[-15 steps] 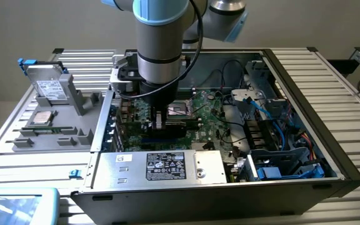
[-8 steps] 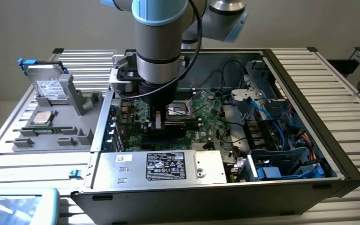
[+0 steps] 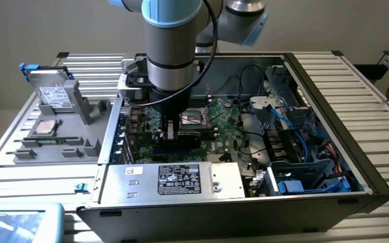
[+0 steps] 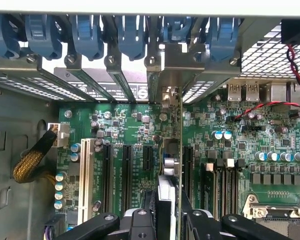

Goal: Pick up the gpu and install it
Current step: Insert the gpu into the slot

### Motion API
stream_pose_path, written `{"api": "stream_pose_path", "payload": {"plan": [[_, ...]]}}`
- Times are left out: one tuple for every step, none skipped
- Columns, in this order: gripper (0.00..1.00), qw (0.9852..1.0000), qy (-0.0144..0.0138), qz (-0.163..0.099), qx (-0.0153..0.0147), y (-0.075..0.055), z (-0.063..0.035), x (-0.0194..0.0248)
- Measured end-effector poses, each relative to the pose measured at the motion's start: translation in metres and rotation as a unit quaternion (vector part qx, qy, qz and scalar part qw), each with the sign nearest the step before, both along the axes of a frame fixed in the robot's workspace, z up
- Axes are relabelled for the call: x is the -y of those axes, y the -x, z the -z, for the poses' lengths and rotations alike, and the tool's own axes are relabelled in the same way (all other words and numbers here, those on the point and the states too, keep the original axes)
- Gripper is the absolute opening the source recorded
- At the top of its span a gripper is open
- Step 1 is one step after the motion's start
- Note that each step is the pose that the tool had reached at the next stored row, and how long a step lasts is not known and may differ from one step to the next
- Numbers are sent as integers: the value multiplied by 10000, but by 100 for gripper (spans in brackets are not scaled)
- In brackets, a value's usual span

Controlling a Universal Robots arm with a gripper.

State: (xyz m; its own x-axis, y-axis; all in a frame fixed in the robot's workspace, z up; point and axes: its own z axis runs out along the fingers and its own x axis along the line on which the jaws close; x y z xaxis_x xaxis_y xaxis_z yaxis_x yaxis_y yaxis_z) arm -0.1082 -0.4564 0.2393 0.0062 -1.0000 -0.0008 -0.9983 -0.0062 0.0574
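A: Entry, largest first. The table (image 3: 356, 76) of slatted aluminium carries the open computer case (image 3: 356, 195), lying on its side. Beside it, toward the exterior view's left, sits a grey parts holder (image 3: 86, 144) with a hard drive (image 3: 54, 95) standing in it.

B: And inside the case?

A: The motherboard (image 4: 130, 125) covers the floor of the case; the power supply (image 3: 174, 179) sits along the near wall. The arm (image 3: 170, 50) reaches straight down into the middle.

B: Where is the gpu?

A: The gpu (image 4: 180, 130) stands on edge in the wrist view, seen edge-on as a thin vertical line over the black expansion slots (image 4: 126, 175). Its silver bracket (image 4: 170, 75) reaches up to the rear wall, among the slot covers and blue retaining clips (image 4: 132, 37).

B: Pincer state?

A: The pincer (image 4: 166, 212) is pinching the gpu near its top edge, fingers pressed against either face (the fingers are not fully together, the card sits between them).

B: Seated yet?

A: Cannot tell; the card's lower edge is hidden. My judgement: it is at or just above its slot.

B: Doing this step well?

A: Keep the card upright and parallel to the slot, bracket lined up with its opening in the rear wall, then press evenly straight down. A tilt risks jamming the edge connector or scraping nearby capacitors (image 4: 61, 187).
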Motion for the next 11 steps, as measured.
{"api": "stream_pose_path", "payload": {"plan": [[29,10000,1,0,0,0,1,-2],[29,10000,1,0,0,0,3,-4],[29,10000,1,0,0,0,3,-4],[29,10000,1,0,0,1,3,-4],[29,10000,1,1,0,1,5,-5],[29,10000,1,0,0,1,5,-5],[29,10000,1,0,0,2,8,-5],[29,10000,0,0,0,2,11,-5],[29,10000,1,0,0,4,15,-5],[29,10000,0,0,1,6,20,-5],[29,10000,1,0,1,8,22,-5]]}}
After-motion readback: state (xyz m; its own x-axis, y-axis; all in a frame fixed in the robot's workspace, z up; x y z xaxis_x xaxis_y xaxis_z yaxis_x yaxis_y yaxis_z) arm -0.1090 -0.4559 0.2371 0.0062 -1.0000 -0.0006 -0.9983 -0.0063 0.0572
